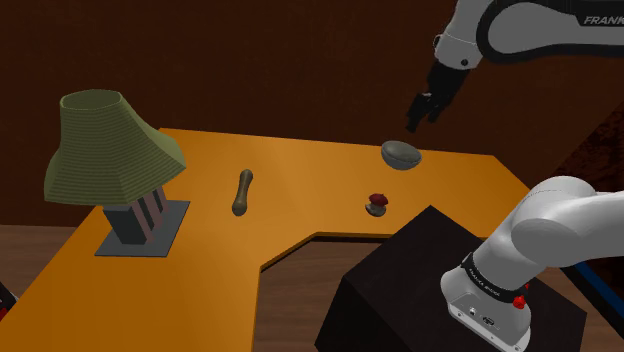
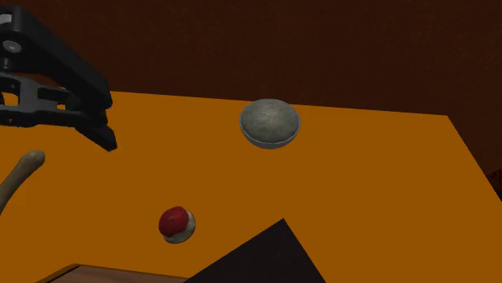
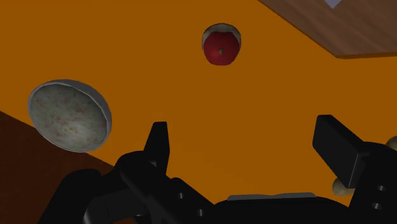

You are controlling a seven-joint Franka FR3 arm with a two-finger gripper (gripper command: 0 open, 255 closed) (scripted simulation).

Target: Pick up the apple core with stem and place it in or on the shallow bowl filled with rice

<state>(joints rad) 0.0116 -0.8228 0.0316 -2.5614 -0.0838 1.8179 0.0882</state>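
The gripper (image 1: 420, 112) is hanging in the air over the back part of the orange desk (image 1: 300, 190). Its two black fingers (image 3: 159, 143) are standing wide apart with nothing between them but bare desk top.

The apple core (image 1: 377, 203) is sitting on the desk close to the front edge, right by the cut-out where the black stand (image 1: 420, 270) is tucked in. It's showing red skin on top with a pale band below. In the wrist view the apple core (image 3: 221, 44) is lying out past the fingertips, not touching them, with a little stem dot in the middle of the red.

The shallow bowl (image 1: 400, 154) is resting further back, toward the far edge, well apart from the core. It's grey and carrying a speckled greyish filling (image 2: 270, 124).

Over toward the desk's other end, a brownish bone-shaped stick (image 1: 243, 191) is lying flat. A lamp (image 1: 105, 150) with a ribbed green shade is standing near that end's edge.

As for writing, the white arm is showing "FRANK" (image 1: 600, 18) before the shoulder view cuts it off. There's also a ring of lettering on the base joint (image 1: 490, 285), but I can't read it.
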